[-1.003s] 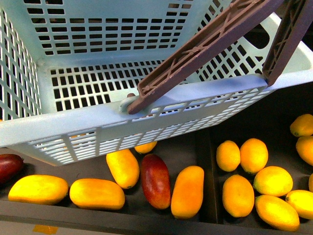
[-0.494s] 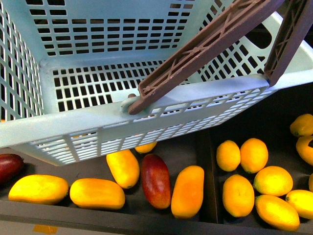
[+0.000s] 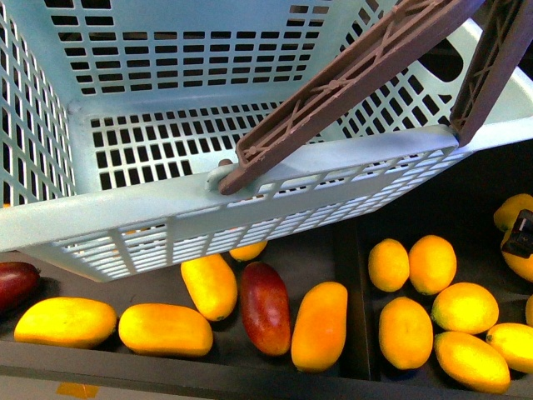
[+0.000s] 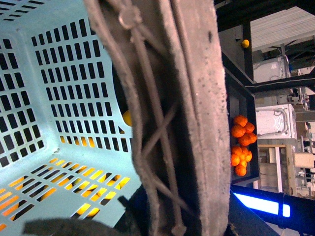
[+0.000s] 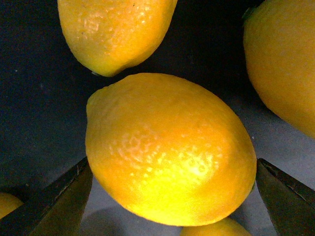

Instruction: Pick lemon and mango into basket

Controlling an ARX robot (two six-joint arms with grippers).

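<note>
Front view: bright light from above, strong colours; the light-blue slotted plastic basket [image 3: 166, 212] is evenly lit. Left wrist view: the brown ribbed plastic handle [image 4: 167, 113] is too close, quite blurred. Between the dark, unsharp fingers [image 5: 54, 204] of the right gripper [image 5: 172, 169], the plump yellow-orange lemon [image 5: 162, 137] is sharp, with mild glare.

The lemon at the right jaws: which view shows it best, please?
Right wrist view: the lemon fills the frame between open jaws. Front view barely catches it at its edge; left wrist view shows mainly the basket.
</note>
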